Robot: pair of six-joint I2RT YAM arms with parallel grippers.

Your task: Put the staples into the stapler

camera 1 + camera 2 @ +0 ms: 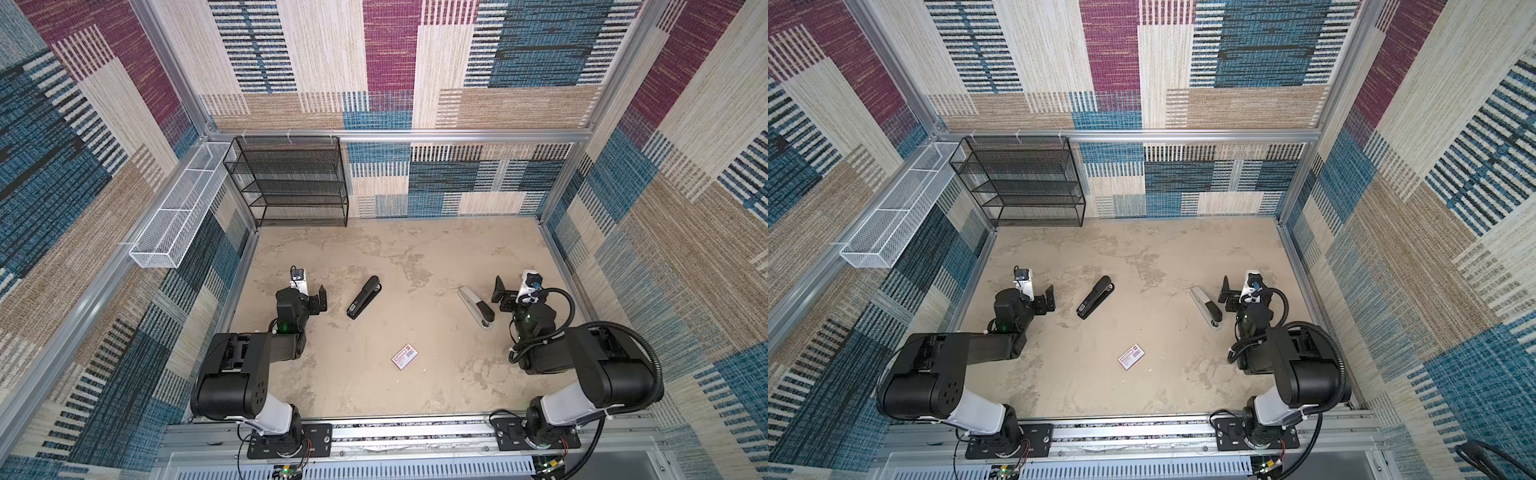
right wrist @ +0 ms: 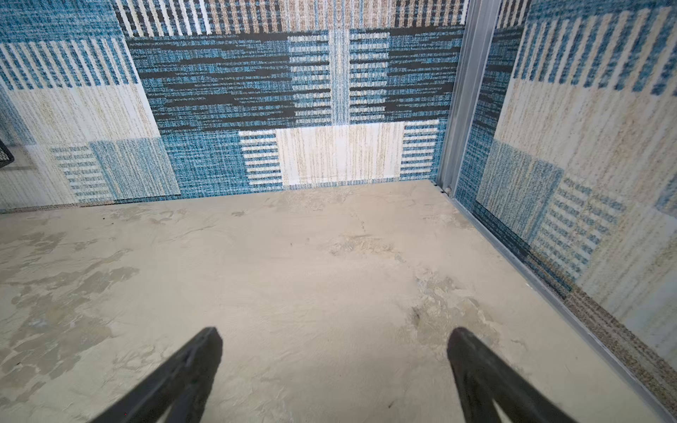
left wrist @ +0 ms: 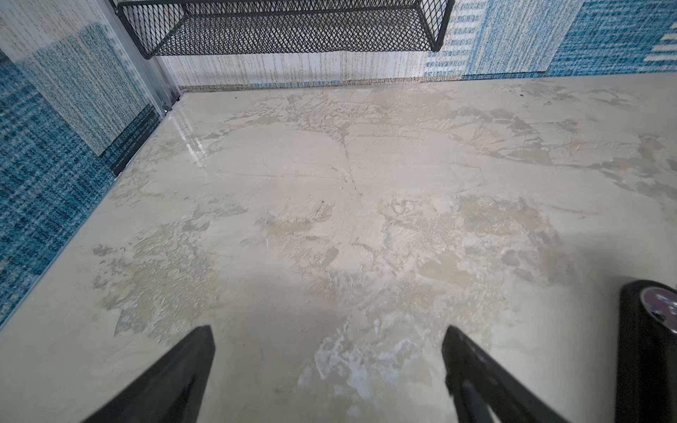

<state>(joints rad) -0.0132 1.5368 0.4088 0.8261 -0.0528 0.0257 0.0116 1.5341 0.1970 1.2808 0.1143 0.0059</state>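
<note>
A small white box with a red label (image 1: pixel 404 356) (image 1: pixel 1131 356) lies flat on the table (image 1: pixel 415 257), towards the front middle. It is closed, so the staples are hidden. A black stapler (image 1: pixel 364 297) (image 1: pixel 1095 297) lies shut left of centre, and its end shows in the left wrist view (image 3: pixel 648 348). A silver and black stapler (image 1: pixel 477 306) (image 1: pixel 1206 306) lies on the right. My left gripper (image 1: pixel 309 293) (image 3: pixel 328 337) is open and empty, just left of the black stapler. My right gripper (image 1: pixel 512 291) (image 2: pixel 335 337) is open and empty, just right of the silver one.
A black mesh shelf rack (image 1: pixel 291 178) (image 3: pixel 285 29) stands against the back wall at the left. A white mesh basket (image 1: pixel 178 208) hangs on the left wall. Patterned walls and metal rails close in the table on three sides.
</note>
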